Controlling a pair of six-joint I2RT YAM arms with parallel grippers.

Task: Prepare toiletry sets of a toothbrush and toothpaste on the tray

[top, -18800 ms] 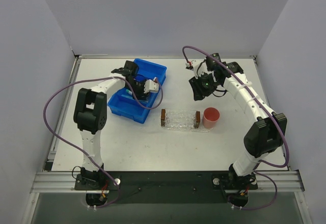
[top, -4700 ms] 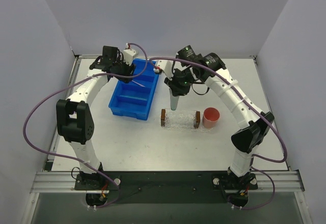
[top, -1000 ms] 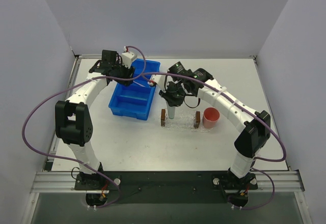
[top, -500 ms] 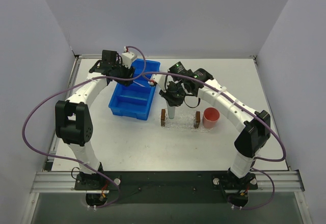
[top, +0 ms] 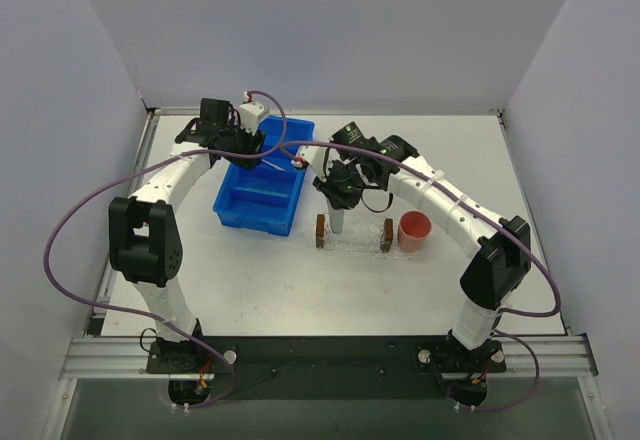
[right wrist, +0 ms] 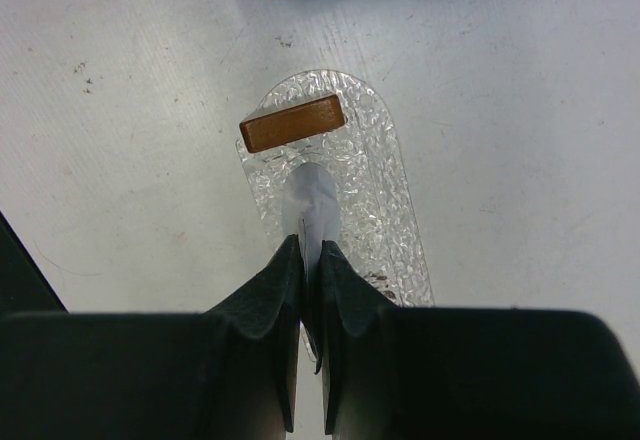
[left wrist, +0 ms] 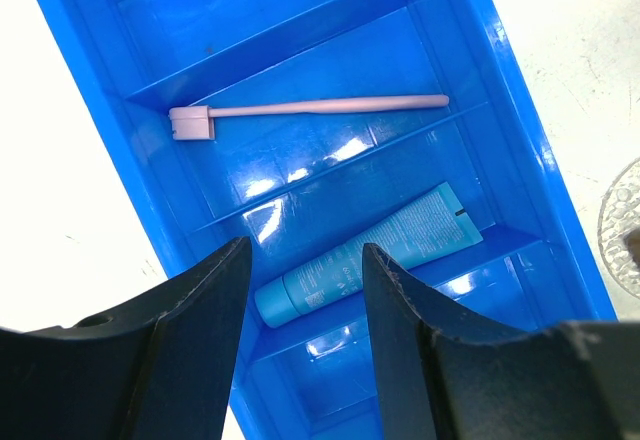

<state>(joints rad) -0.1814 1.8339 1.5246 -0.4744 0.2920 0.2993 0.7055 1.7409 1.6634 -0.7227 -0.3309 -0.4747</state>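
My right gripper (right wrist: 312, 248) is shut on a pale grey-blue toothpaste tube (right wrist: 312, 195), which hangs nose-down over the clear glittery tray (right wrist: 390, 210) beside its brown end block (right wrist: 293, 123). I cannot tell whether the tube touches the tray. From above, the tube (top: 338, 220) is over the tray's (top: 355, 240) left half. My left gripper (left wrist: 305, 250) is open above the blue bin (left wrist: 520, 140). Below it lie a pink toothbrush (left wrist: 310, 108) in one compartment and a brighter blue toothpaste tube (left wrist: 370, 265) in the neighbouring one.
A round pink cup (top: 414, 230) stands just right of the tray. The blue bin (top: 250, 222) sits left of the tray, close to it. Grey walls enclose the table at the left, back and right. Purple cables loop above both arms.
Over the last second nothing visibly moved. A few seconds earlier the right gripper held the tube higher, behind the tray; it now hangs lower over the tray's left half.
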